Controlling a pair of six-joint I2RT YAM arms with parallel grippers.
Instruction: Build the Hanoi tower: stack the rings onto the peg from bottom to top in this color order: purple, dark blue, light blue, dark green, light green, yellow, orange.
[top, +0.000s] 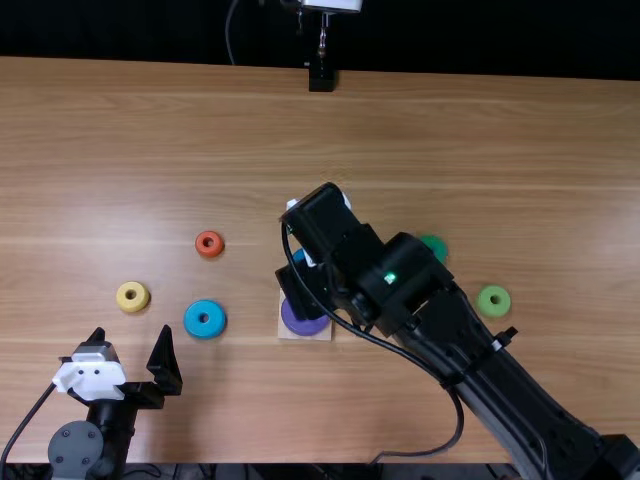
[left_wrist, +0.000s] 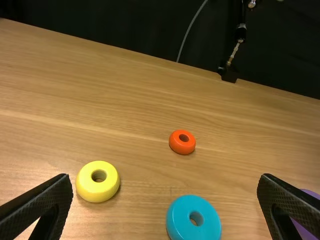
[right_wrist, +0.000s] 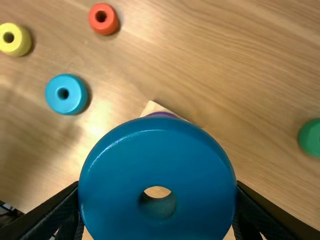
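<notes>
Over the wooden base (top: 318, 336), my right gripper (top: 300, 278) is shut on the dark blue ring (top: 298, 256). In the right wrist view, the gripper (right_wrist: 158, 205) has the dark blue ring (right_wrist: 157, 165) between its fingers, above the purple ring (right_wrist: 162, 114) and base (right_wrist: 151, 106). The purple ring (top: 300, 320) lies on the base; the peg is hidden. At the near left, my left gripper (top: 131, 348) is open and holds nothing; its wrist view shows the gripper (left_wrist: 165, 185) with fingers wide apart. Light blue (top: 205, 319), yellow (top: 132, 296) and orange (top: 209, 244) rings lie on the left.
A dark green ring (top: 435, 246) lies partly behind the right arm, and a light green ring (top: 494, 300) sits to its right. That arm crosses the table from the near right corner. A black stand foot (top: 321, 78) is at the far edge.
</notes>
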